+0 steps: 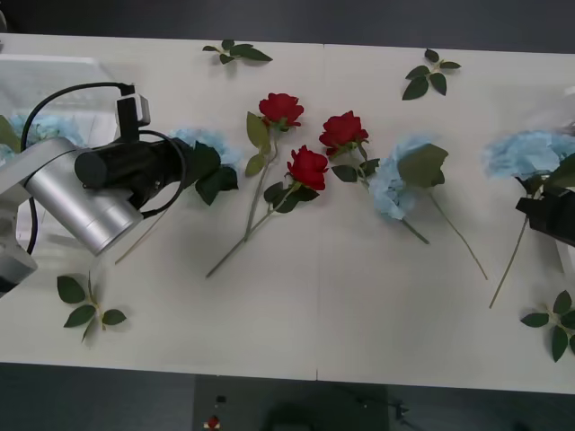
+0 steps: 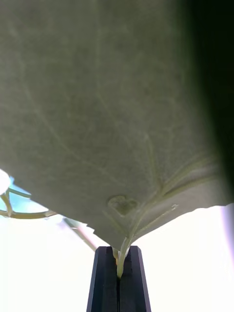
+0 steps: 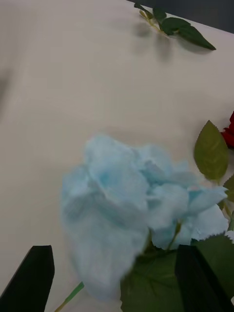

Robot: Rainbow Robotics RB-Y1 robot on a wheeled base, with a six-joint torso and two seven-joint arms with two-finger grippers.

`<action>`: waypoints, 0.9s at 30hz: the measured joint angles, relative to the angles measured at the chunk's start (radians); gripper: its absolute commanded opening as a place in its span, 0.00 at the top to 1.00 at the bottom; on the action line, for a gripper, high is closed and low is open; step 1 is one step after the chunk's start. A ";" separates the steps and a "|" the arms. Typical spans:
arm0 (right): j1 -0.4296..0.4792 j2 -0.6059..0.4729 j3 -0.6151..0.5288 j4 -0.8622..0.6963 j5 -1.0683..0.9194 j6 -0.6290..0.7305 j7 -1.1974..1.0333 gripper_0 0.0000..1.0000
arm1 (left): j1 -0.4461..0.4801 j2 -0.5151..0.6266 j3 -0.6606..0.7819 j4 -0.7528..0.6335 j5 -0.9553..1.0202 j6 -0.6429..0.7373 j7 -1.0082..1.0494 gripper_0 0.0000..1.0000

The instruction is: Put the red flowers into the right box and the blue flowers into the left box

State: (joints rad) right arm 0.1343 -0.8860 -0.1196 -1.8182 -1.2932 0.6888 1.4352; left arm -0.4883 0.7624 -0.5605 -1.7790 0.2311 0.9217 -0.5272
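Translucent white plastic marks the left box (image 1: 54, 67) at the far left of the surface (image 1: 359, 296), with pale blue showing inside it; beside it we see the left hand (image 3: 114, 278) over a blue flower (image 1: 199, 144), its black fingers (image 3: 29, 278) spread wide on either side of the bloom and holding nothing; that flower's head lies toward the roses and its stem runs back toward the near left. In the middle lie three red flowers (image 1: 308, 166); their blooms point toward the far edge and two stems slant down toward the near left, the right rose's toward the near right. Just right of them a second blue flower (image 1: 395, 184) lies with its head on the left and its stem trailing to the near right. At the right edge a third blue flower (image 1: 526, 153) has its head far and its stem (image 1: 508, 265) running nearly straight toward us; the right hand (image 2: 118, 273) is closed tight on the stalk of its large leaf (image 2: 97, 122).
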 measured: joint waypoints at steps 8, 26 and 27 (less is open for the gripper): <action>0.088 0.000 -0.089 -0.090 -0.265 0.000 0.233 1.00 | 0.068 0.037 0.000 0.000 0.000 0.000 -0.148 0.01; -0.087 0.136 -0.109 -0.148 -0.558 0.141 0.863 1.00 | 0.067 0.003 -0.008 0.122 0.000 0.000 -0.305 0.19; -0.106 0.149 -0.109 -0.148 -0.558 0.161 0.885 1.00 | 0.053 -0.008 -0.014 0.147 0.000 -0.002 -0.316 0.18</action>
State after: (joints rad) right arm 0.0288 -0.7371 -0.2283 -1.9661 -1.8509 0.8496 2.3205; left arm -0.4357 0.7548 -0.5746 -1.6316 0.2312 0.9197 -0.8430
